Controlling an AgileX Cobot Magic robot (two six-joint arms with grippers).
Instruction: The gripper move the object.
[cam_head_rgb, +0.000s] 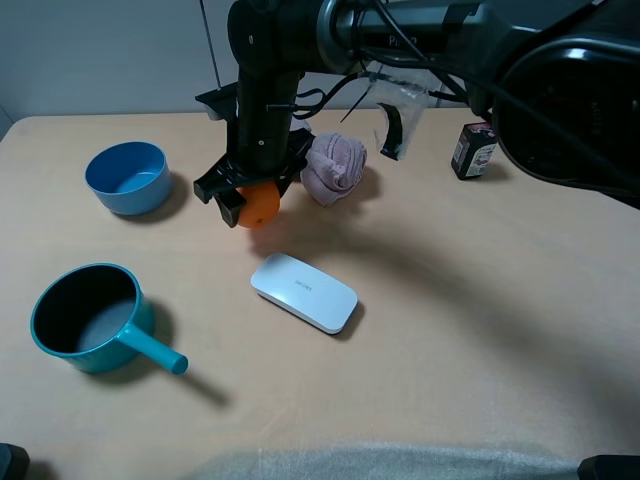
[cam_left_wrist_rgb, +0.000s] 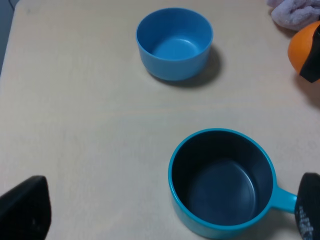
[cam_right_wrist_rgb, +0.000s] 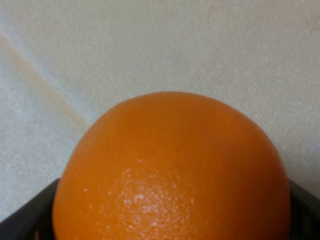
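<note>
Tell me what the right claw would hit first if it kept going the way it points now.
The right claw points down, shut on the orange. Straight on, the orange would likely meet bare table first, between the blue bowl and the pink cloth. Its height above the table is unclear.

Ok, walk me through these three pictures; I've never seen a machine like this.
It is a two-armed robot at a table. The wide picture looks down from above; the other two come from cameras on each wrist. The right gripper has reached across and clamps an orange, which fills its own camera's picture. The left gripper holds nothing. It looks over a blue bowl and a teal saucepan. Also on the table: a pink cloth, a white flat case and a small dark jar.
</note>
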